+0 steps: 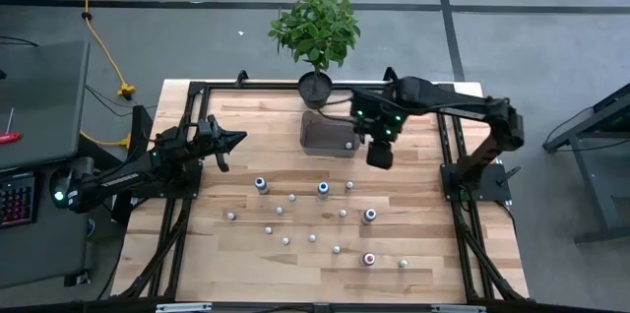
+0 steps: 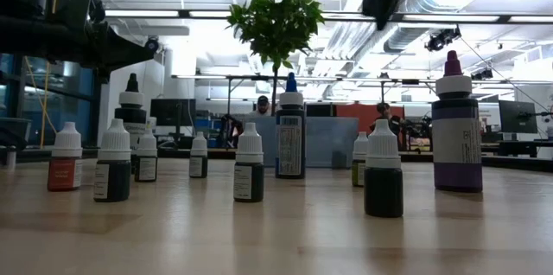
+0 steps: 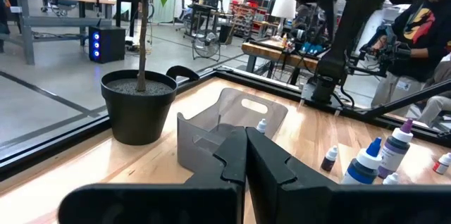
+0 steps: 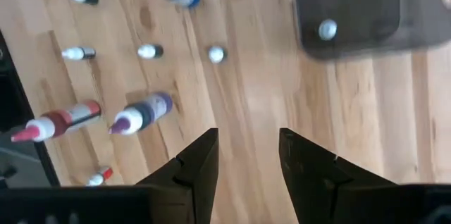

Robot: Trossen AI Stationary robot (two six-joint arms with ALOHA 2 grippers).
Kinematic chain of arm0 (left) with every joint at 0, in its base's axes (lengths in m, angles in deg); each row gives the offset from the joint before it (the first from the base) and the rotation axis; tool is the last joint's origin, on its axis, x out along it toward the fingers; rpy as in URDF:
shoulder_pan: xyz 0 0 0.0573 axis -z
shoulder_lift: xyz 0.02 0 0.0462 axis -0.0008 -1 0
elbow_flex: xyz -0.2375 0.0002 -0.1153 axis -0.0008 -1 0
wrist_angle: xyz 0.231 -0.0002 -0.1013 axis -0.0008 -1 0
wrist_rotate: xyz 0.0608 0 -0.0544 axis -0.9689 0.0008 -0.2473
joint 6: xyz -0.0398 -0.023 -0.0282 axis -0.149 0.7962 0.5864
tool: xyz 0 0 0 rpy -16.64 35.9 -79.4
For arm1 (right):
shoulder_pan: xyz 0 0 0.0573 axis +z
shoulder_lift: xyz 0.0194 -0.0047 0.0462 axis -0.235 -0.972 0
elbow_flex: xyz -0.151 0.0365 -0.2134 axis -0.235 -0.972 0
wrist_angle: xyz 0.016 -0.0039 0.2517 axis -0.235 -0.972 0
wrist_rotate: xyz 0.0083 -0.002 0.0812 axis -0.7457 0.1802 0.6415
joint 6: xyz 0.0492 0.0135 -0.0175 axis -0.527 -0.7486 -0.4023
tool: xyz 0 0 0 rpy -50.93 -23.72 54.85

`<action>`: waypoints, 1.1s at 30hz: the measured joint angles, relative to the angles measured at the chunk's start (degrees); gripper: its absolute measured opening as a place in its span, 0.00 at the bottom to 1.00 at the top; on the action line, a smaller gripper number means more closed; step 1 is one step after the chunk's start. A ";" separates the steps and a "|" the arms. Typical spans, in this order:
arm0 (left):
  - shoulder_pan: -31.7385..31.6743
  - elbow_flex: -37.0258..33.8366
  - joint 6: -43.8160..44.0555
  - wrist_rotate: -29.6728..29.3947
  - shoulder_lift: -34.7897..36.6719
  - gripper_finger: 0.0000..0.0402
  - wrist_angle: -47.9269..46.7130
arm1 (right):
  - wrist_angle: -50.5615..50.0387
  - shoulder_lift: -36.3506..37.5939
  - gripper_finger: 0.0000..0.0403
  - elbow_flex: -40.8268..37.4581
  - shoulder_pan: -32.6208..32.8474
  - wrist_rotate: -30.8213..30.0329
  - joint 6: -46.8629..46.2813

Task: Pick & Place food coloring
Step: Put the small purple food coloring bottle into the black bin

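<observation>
The right gripper hangs in the air with its fingers apart and nothing between them. It is just beside the clear bin, near the far edge of the table. One tiny bottle lies inside the bin. A potted plant stands at the far edge behind the bin. The other food coloring bottles stand scattered over the middle of the table. The left gripper waits shut and empty near the left edge.
</observation>
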 joint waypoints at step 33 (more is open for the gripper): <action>0.01 0.00 0.00 0.00 -0.02 0.00 0.00 | 62.12 7.88 0.35 -47.46 10.17 -0.59 0.70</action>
